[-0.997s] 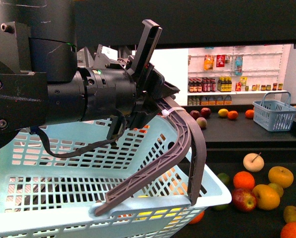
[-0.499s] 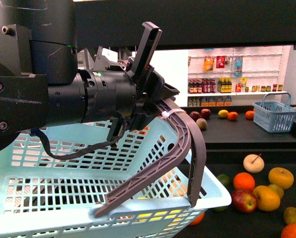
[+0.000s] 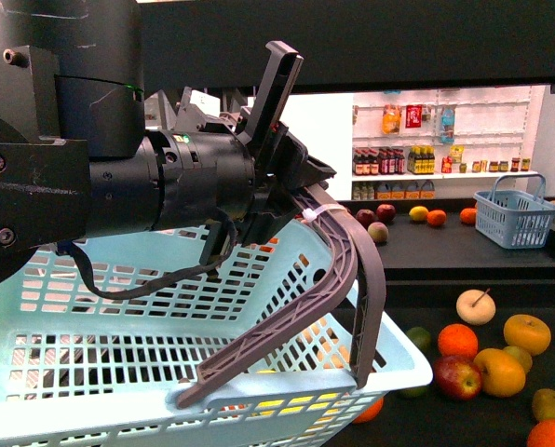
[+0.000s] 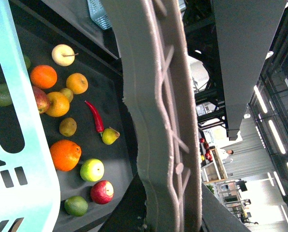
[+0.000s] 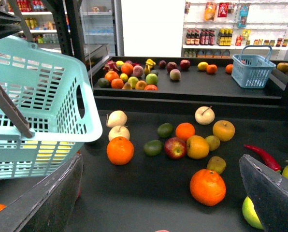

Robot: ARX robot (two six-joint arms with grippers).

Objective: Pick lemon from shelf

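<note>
Left fingers (image 3: 301, 200) are clamped on the grey plastic handle (image 3: 338, 279) of the pale-blue slotted basket (image 3: 110, 372); right fingers (image 5: 168, 193) spread wide over the black shelf tray (image 5: 149, 193), oranges at 12 o'clock.

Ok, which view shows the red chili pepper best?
The left wrist view: the red chili pepper shows whole, stem to tip, with nothing covering it. The right wrist view shows it about as large, but right beside the right finger. The front view doesn't show it.
</note>
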